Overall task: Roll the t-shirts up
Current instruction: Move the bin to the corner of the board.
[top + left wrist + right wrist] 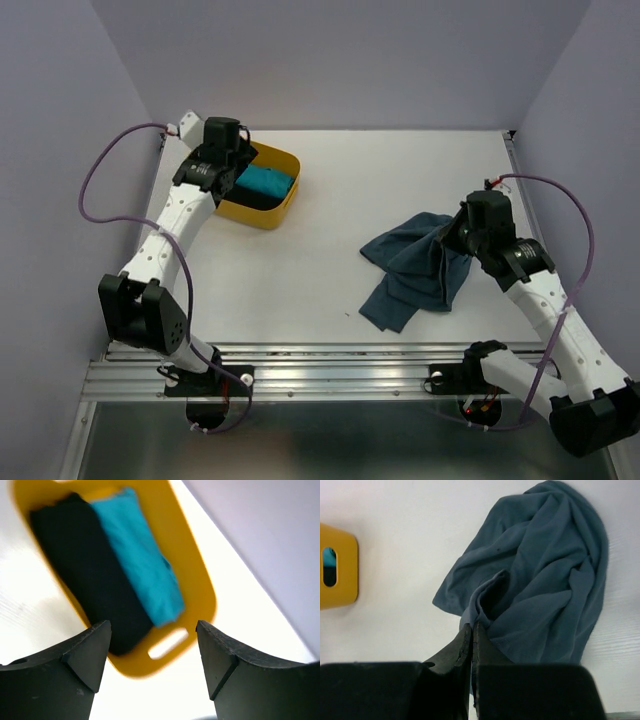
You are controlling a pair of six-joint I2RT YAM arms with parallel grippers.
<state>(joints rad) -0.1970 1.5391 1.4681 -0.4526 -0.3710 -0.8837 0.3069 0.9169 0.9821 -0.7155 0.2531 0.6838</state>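
White table (400,180) w/ a metal rail (330,365) along the near edge, pale lilac walls (350,60) on 3 sides; on it 2 arms, 1 yellow tub (262,213), 3 shirts. Blue shirt (415,275) lies crumpled on the table's right half, one fold lifted & pinched in the right fingers (451,661), which are pressed together on it. Turquoise shirt (265,183) & black shirt (85,570) sit side by side in the tub at rear left, left fingers (85,660) wide apart above them, holding nothing.
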